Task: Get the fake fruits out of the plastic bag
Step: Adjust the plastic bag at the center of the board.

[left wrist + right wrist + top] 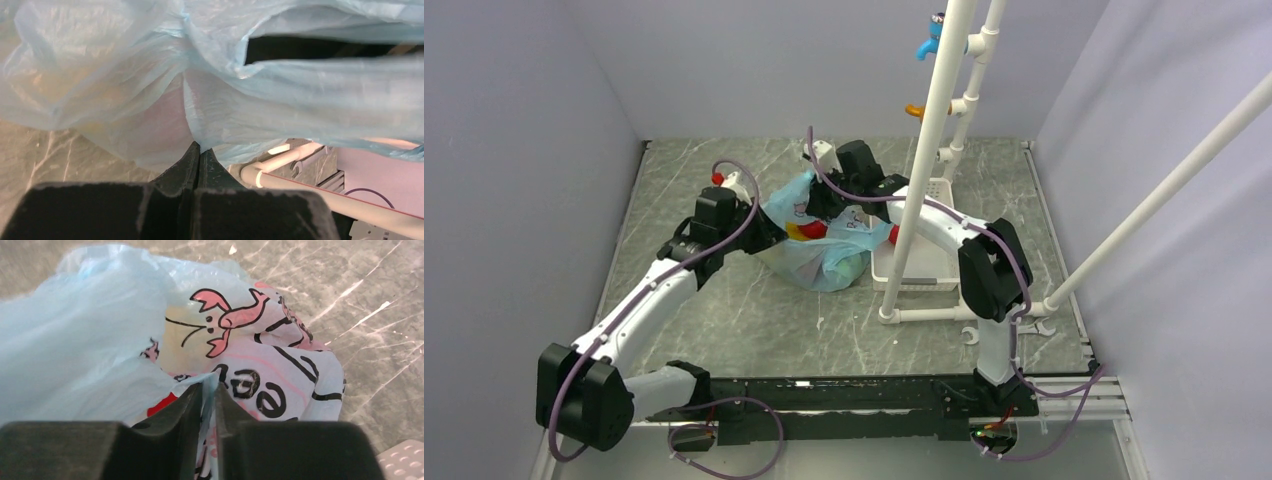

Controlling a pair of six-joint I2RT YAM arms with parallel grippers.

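**Arms, two.**
- Left arm: reaches from its near-left base diagonally up the tabletop, with its wrist at the bag's left side. The left fingers are pressed together, pinching a fold of bag film at their tips.
- Right arm: rises from its near-right base, bends at the elbow and stretches leftward. Its wrist is over the far edge of the bag. The right fingers are drawn nearly together, with a thin edge of film caught between them.

**The plastic bag, one.**
- Light blue and crinkled, with a pink lobster print and black lettering on a white panel.
- It rests mid-tabletop between the two wrists, just left of the basket.
- In the top view its long axis runs from far-left to near-right. The gathered upper edges are held at the far-left end, and the full belly sags at the near-right end.

**The fake fruits, four showing in the top view.**
- Red pieces, two: one at the bag's open middle, and one at its right edge.
- Yellow piece, one, touching the first red piece.
- Green piece, one, seen through the film in the belly.
- Whether more lie underneath cannot be told.

**Other.**
- White basket, one.
- White pipe frame, one, standing around the basket.
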